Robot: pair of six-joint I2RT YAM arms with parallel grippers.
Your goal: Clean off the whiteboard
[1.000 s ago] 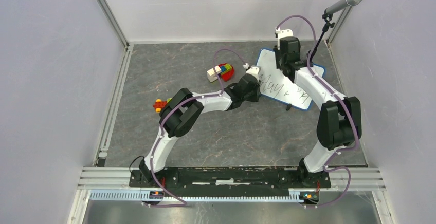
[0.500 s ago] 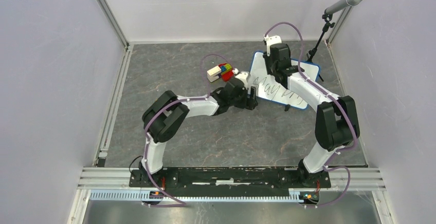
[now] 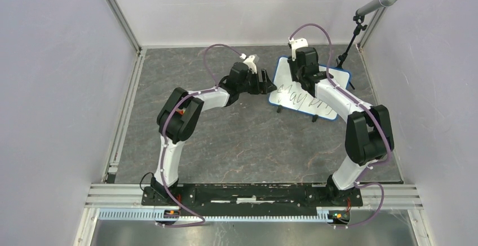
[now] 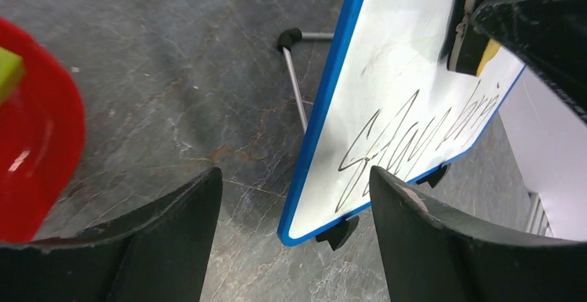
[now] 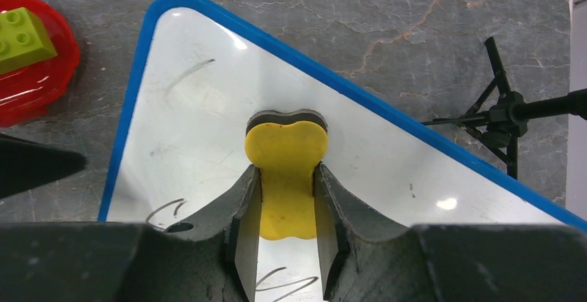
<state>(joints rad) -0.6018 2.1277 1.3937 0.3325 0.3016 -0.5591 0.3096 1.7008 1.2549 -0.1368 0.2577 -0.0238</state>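
Observation:
The whiteboard [image 3: 293, 96] stands at the back right on short black feet, blue-rimmed, with black handwriting across its lower half. My right gripper [image 5: 287, 170] is shut on a yellow eraser [image 5: 285, 156] with a dark pad, and the eraser rests on the board's [image 5: 201, 129] upper, mostly blank part. In the top view the right gripper [image 3: 299, 78] sits over the board's far left area. My left gripper [image 3: 262, 81] is open just left of the board, apart from it. Its view shows the board's corner [image 4: 387, 108] and one foot between its fingers, with the eraser [image 4: 460, 32] at the top right.
A red dish [image 5: 28, 87] holding a green brick [image 5: 24, 35] lies left of the board, under my left wrist. A microphone stand [image 3: 352, 37] with tripod feet [image 5: 502, 108] stands behind the board's right end. Enclosure walls close in at the back and sides.
The left gripper has opened and swung from the board's near left edge back and left, over the red dish. The board turned slightly leftward, and the right gripper shifted left with the eraser.

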